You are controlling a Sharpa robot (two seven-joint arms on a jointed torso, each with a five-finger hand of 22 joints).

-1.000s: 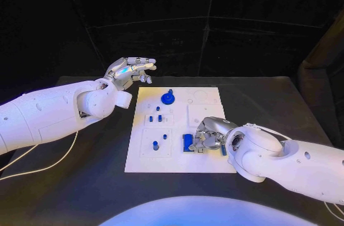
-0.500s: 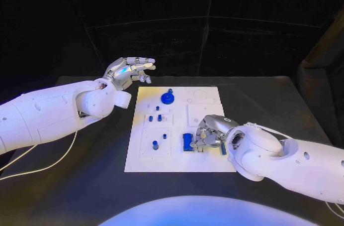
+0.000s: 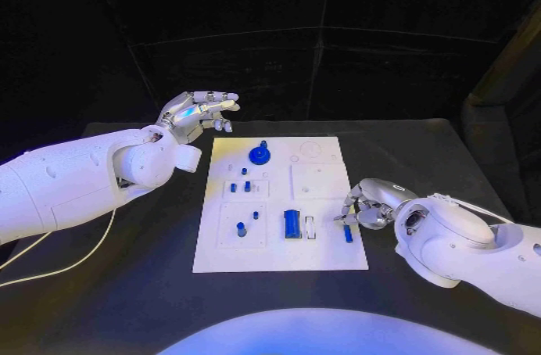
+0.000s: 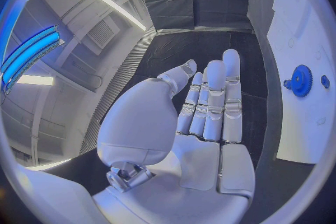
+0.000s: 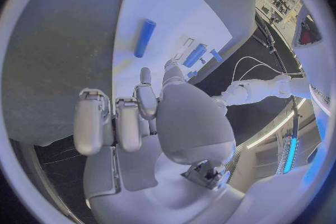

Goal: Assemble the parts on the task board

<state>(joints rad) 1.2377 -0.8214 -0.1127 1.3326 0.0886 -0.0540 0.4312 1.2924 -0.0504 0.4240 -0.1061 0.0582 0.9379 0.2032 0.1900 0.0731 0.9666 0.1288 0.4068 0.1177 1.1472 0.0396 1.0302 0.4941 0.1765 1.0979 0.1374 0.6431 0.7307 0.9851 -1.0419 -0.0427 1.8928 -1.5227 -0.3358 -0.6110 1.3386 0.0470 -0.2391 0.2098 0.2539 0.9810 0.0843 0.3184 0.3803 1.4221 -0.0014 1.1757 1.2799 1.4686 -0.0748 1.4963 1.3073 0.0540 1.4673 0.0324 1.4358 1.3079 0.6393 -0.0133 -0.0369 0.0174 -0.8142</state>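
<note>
On the board, a short blue part is seen just beside the empty, curled right hand, so it should be pinched squarely before seating, while the left hand is held empty, fingers loosely apart, beyond the board's far corner.

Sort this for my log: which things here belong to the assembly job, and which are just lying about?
Job: board; blue gear; blue block; blue bar by the right hand; small pegs; left hand.
Lying about: nothing on the table.
</note>
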